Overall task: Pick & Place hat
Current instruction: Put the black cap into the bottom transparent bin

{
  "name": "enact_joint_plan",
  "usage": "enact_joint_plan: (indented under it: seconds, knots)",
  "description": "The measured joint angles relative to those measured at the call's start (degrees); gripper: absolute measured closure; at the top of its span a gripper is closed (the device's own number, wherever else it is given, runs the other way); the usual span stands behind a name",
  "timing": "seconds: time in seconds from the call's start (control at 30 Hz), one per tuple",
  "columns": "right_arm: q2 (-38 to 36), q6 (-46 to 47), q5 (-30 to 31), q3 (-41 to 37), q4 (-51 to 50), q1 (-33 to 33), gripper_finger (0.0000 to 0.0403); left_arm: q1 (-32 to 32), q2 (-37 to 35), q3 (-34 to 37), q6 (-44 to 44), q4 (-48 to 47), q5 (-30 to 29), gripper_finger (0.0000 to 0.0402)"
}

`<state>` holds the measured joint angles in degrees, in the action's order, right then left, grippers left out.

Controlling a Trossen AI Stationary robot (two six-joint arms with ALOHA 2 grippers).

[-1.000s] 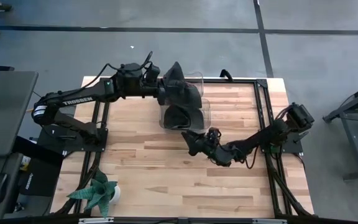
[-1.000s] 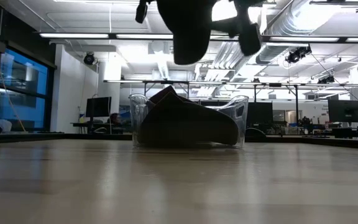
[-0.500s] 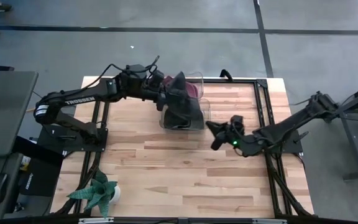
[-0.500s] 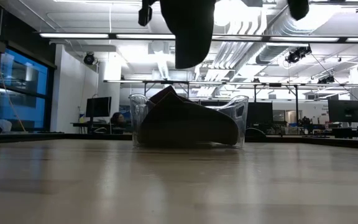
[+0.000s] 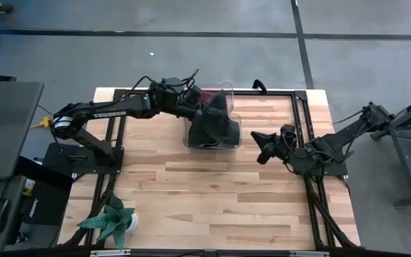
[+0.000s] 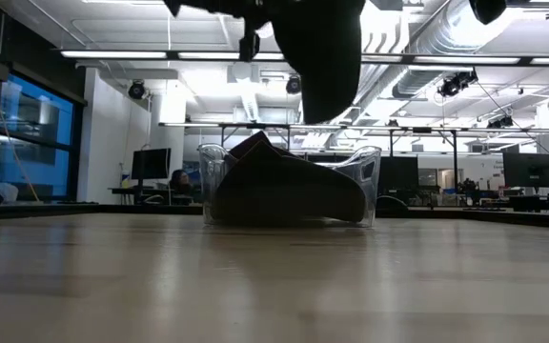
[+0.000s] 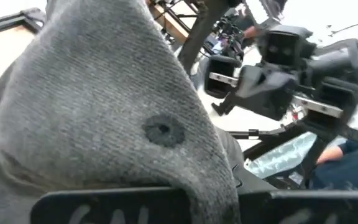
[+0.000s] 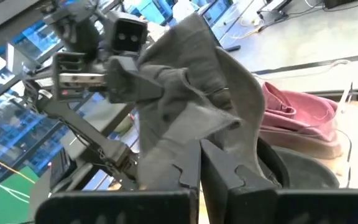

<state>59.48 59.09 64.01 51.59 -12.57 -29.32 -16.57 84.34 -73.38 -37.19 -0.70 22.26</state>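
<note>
A grey hat [image 5: 216,123] hangs pinched in the clenched left end effector [image 5: 204,112], suspended above the clear plastic bin [image 5: 230,89] at the far side of the wooden tabletop [image 5: 191,193]. In the low view the hat [image 6: 327,57] dangles directly over the bin [image 6: 370,181], clear of the dark hats [image 6: 284,191] piled inside it. A pink hat [image 8: 300,118] lies in the bin beyond the grey one. The right end effector [image 5: 260,146], its fingers [image 8: 188,171] pressed together on nothing, hovers just beside the bin, apart from the held hat. A potted plant [image 5: 113,220] stands at the near corner, well apart from both end effectors.
</note>
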Motion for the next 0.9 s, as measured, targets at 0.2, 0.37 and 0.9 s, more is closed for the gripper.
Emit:
enact_joint_plan:
  seconds: [0.2, 0.37, 0.9]
  knots:
    - [-0.24, 1.34, -1.54, 0.0, -2.76, 0.0, 0.0402, -1.49, 5.74, 0.11, -0.63, 3.79, 2.96, 0.0401]
    - [-0.24, 2.57, -2.01, 0.0, -3.95, 0.0, 0.0402, -3.67, 10.49, 0.06, -3.36, 7.67, 7.64, 0.0401]
    - [-0.24, 3.7, -2.03, 0.0, -4.35, 0.0, 0.0403, -7.82, 13.11, 0.0, -2.85, 5.42, 11.7, 0.0401]
